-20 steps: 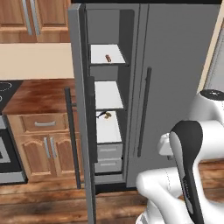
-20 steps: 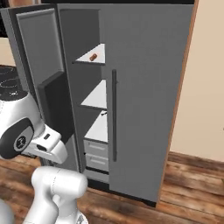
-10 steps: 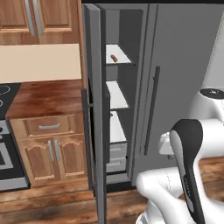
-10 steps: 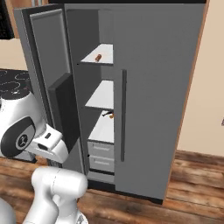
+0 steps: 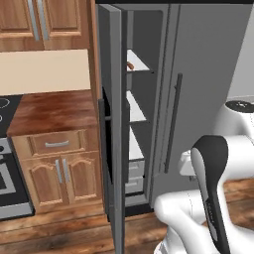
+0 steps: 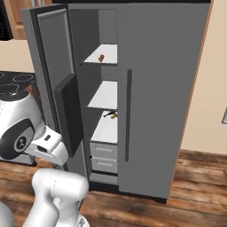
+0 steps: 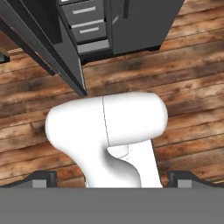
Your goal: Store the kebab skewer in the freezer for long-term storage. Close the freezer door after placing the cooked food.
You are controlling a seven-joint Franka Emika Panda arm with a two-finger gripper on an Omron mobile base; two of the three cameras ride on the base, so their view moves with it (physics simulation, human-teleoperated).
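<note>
A: Where's the kebab skewer [image 6: 113, 115] right now?

B: Already inside the freezer. In the right base view it lies at the back of the third shelf [image 6: 106, 128] down, a small brown-orange bit on a thin dark stick. There's another small brown item [image 6: 101, 57] on the top shelf; too tiny to tell what it is.

A: And the hand [image 7: 112, 179]?

B: Spread as wide as it goes, holding nothing. In the hand view its two dark tips sit far apart at the bottom, looking down at the wooden floor [image 7: 183, 87] and the drawers [image 7: 85, 19] at the freezer's foot. It's well clear of the shelves.

A: What changed over the last second?

B: The whole picture slid. In the left base view the freezer door [image 5: 115, 124] started further left and showed more of the shelves; now it sits edge-on near the middle of the frame. In the right base view the fridge has drifted right. Everything shifts together, so I'd put that down to the base driving rather than the door swinging — the door still stands wide open.

A: So what's left?

B: Judging by that, placing is done and only closing remains. The base seems to be repositioning so the arm can get behind the door, and the push would need to land on its outer face.
</note>
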